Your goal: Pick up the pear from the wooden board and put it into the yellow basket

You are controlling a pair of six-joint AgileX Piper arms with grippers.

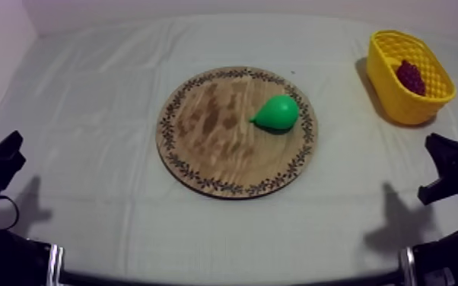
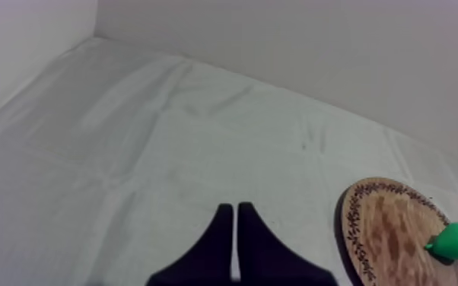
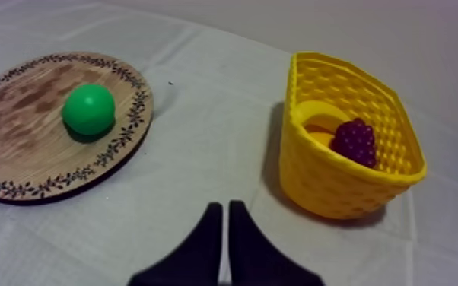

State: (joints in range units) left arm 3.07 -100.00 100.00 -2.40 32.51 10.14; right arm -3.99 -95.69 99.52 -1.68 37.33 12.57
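The pear lies on the board, on the half towards the basket and close to the patterned rim, its narrow end pointing towards the board's middle. The board sits mid-table on the cloth. The basket stands well apart from it, in the far right corner of the table, with 1 bunch of grapes inside. The left gripper has its 2 fingers pressed together in a narrow wedge with nothing between them. It hangs over bare cloth, well short of the board, where the pear rests near the right rim. The right gripper is closed the same way, its 2 fingers meeting with nothing held. It sits above the cloth in front of the basket, not touching it. From the right wrist the pear shows as a round green ball on the wood, and the grapes lie against the basket's near wall. In the top view both arms sit low at the table's near corners, 1 on each side.
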